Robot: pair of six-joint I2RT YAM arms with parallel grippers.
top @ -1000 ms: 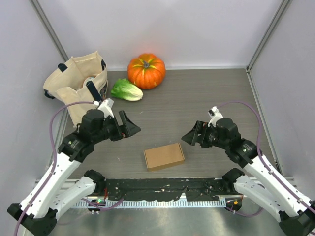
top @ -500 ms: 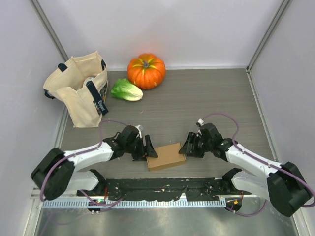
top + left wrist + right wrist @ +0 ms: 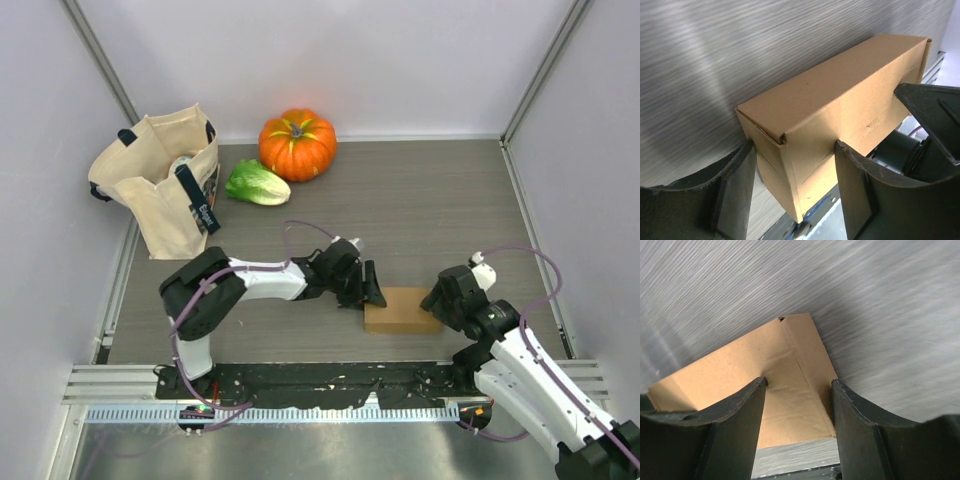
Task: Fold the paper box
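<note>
Reference thing for all places: the paper box

- Box lies on the counter. The counter's near edge is close on the box's near side. The pumpkin stands well apart, beyond the box and to its left
- Long axis of the box runs left to right, from one arm toward the other
- Left end effector is at the box's left end and right end effector at its right end, so the box sits between the two
- Left wrist view: fingers spread, astride the left end corner. One lies along the broad side face, the other past the narrow end face. The tips are right at the cardboard, but I cannot tell whether they press it
- Right wrist view: much the same, mirrored. Fingers are spread with the right end corner between them. Clamping or only touching, cannot tell
- Nearer arm: both reach the box, but the right arm's base is just beside it, while the left arm is stretched long and low
- Judgement: the right arm has the easier reach for the coming crease, and the left serves best as a brace at the left end
- Corner seam at the left end looks slightly sprung and probably wants tucking
</note>
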